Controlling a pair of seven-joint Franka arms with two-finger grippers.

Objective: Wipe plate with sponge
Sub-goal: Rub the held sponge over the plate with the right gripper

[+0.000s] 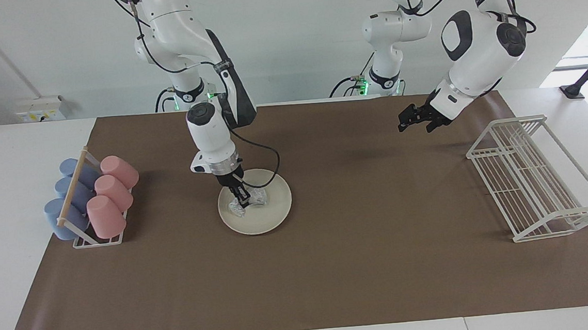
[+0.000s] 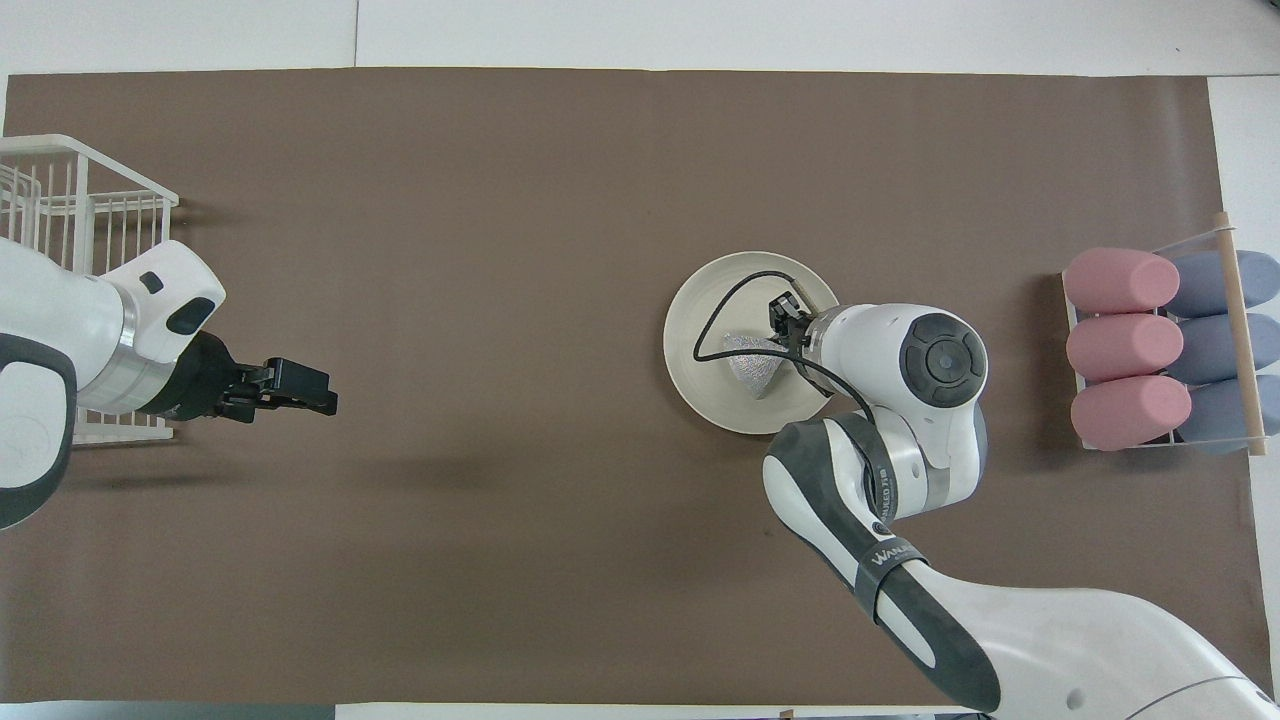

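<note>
The cream-white plate (image 1: 269,216) (image 2: 700,325) lies flat on the brown mat, toward the right arm's end of the table. On it rests the silvery speckled sponge (image 1: 256,198) (image 2: 752,362), near the middle of the plate. My right gripper (image 1: 241,197) points down onto the plate, shut on the sponge and pressing it against the plate's surface; its wrist hides part of the plate from overhead. My left gripper (image 1: 411,121) (image 2: 315,390) hangs open and holds nothing, in the air over the mat beside the wire rack, where that arm waits.
A rack of pink and blue cups (image 1: 92,202) (image 2: 1160,350) lying on their sides stands at the right arm's end of the mat. A white wire rack (image 1: 533,179) (image 2: 70,195) stands at the left arm's end. The right arm's cable loops over the plate.
</note>
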